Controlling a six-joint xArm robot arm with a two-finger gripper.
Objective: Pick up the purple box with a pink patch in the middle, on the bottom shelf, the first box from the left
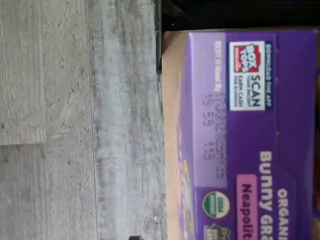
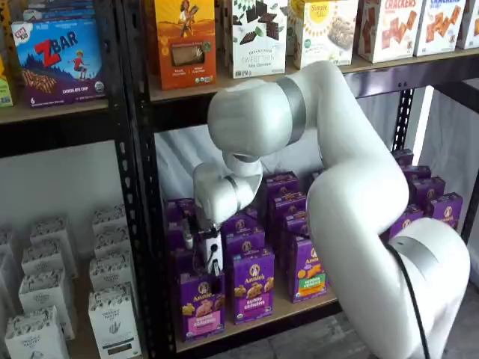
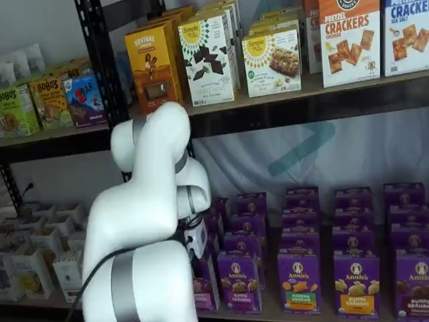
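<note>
The purple box (image 2: 200, 303) with a pink patch on its lower front stands upright at the left end of the bottom shelf (image 2: 299, 310). In a shelf view my gripper (image 2: 212, 275) hangs right over the box's top edge, white body above, and the fingers show poorly against the box. Its jaws stand wide and hold nothing. In the wrist view the purple box (image 1: 250, 125) fills one side, close up, with a Box Tops label and a pink patch on it. In a shelf view the arm covers part of the purple box (image 3: 204, 285).
A like box with a purple band (image 2: 253, 288) and one with a green patch (image 2: 308, 269) stand right of the target, with more rows behind. A black rack post (image 2: 142, 247) rises just left of it. White cartons (image 2: 112, 314) fill the left bay. Grey plank floor (image 1: 75, 120) lies below.
</note>
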